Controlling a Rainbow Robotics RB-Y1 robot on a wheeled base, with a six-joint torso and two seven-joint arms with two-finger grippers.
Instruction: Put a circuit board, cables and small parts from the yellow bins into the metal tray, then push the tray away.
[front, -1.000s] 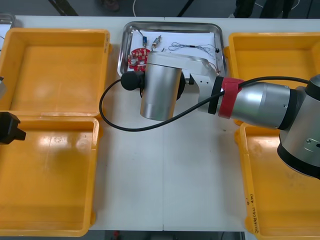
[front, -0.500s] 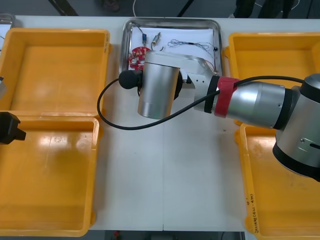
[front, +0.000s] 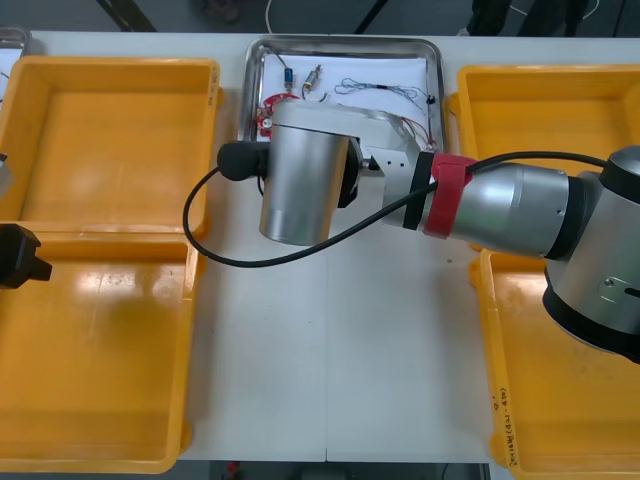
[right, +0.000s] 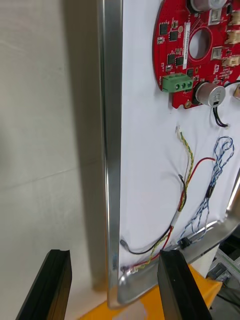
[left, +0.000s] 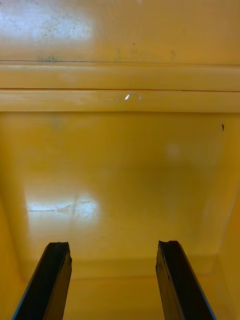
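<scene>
The metal tray (front: 343, 45), white inside, lies at the table's far middle. It holds a round red circuit board (front: 265, 115), thin cables (front: 385, 92) and small metal parts (front: 313, 80). My right arm's wrist (front: 300, 180) hangs over the tray's near edge. In the right wrist view my right gripper (right: 112, 270) is open, and the tray's rim (right: 111, 150) runs between its fingers, near one corner. Beyond lie the board (right: 192, 45), a red and yellow cable (right: 187, 170), a blue and white cable (right: 215, 180) and a black cable (right: 145, 248). My left gripper (left: 112, 280) stands open over a bare yellow bin (left: 120, 165).
Two yellow bins (front: 110, 140) (front: 95, 350) flank the tray on the left and two more (front: 540, 105) (front: 560, 380) on the right. A black hose (front: 215, 240) loops from the right wrist over the table. The left gripper (front: 20, 257) sits at the left edge.
The right wrist has slid to the left along the tray's near edge. The tray lies a little farther away than before. The left arm has not moved.
</scene>
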